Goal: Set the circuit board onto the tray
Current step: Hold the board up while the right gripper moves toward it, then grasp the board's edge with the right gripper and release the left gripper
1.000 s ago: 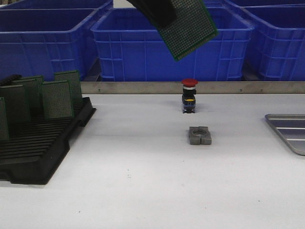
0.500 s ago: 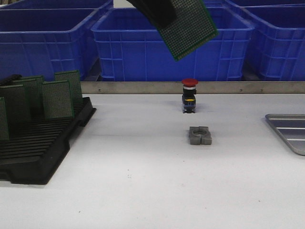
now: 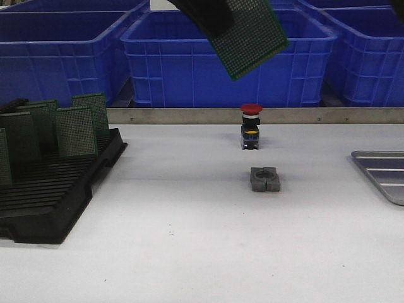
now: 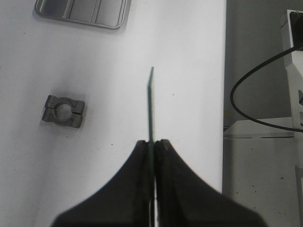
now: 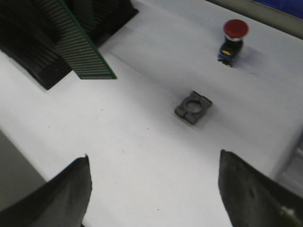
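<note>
My left gripper [image 3: 219, 25] is shut on a green perforated circuit board [image 3: 250, 38] and holds it tilted, high above the table's far middle. In the left wrist view the board [image 4: 151, 101] is edge-on between the closed fingers of the left gripper [image 4: 152, 142]. The silver-grey ribbed tray [image 3: 382, 174] lies at the table's right edge, far from the board; it also shows in the left wrist view [image 4: 83, 10]. My right gripper [image 5: 154, 158] is open and empty above the table. The held board [image 5: 75, 42] shows in the right wrist view.
A black slotted rack [image 3: 53, 196] with several green boards stands at the left. A red-capped push button [image 3: 251, 126] and a grey clamp block [image 3: 264, 179] sit mid-table. Big blue crates [image 3: 189, 63] line the back behind a metal rail.
</note>
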Tool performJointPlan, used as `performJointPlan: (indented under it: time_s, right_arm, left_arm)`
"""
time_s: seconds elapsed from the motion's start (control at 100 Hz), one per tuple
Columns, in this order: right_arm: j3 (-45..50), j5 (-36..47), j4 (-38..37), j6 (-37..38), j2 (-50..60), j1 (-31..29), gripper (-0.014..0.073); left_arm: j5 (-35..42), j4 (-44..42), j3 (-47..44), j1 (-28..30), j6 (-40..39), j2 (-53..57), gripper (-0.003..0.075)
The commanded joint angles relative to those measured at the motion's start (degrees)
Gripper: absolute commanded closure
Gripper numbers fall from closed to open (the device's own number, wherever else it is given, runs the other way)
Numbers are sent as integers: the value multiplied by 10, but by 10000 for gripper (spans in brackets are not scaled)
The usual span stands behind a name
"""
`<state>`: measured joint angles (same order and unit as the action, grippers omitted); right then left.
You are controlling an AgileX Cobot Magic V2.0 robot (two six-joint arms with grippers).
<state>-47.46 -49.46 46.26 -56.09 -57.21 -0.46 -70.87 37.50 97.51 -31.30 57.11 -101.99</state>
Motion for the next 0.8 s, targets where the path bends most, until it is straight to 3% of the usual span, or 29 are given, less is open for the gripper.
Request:
performJointPlan:
  time_s: [0.0, 0.22, 0.53, 0.79]
  right_arm:
    - [-44, -21, 74, -100, -40, 2, 20]
    - [-114, -85, 131, -227, -145, 2, 20]
    - [-193, -174, 145, -237, -230, 11, 20]
    - [-203, -161, 147, -256, -261, 71, 20]
  left_arm:
    - [-23, 36, 17, -4, -7, 30, 738]
    - [-23, 36, 17, -4, -7, 30, 738]
    - [-23, 36, 17, -4, -7, 30, 738]
    - [-23, 36, 17, -4, -7, 30, 738]
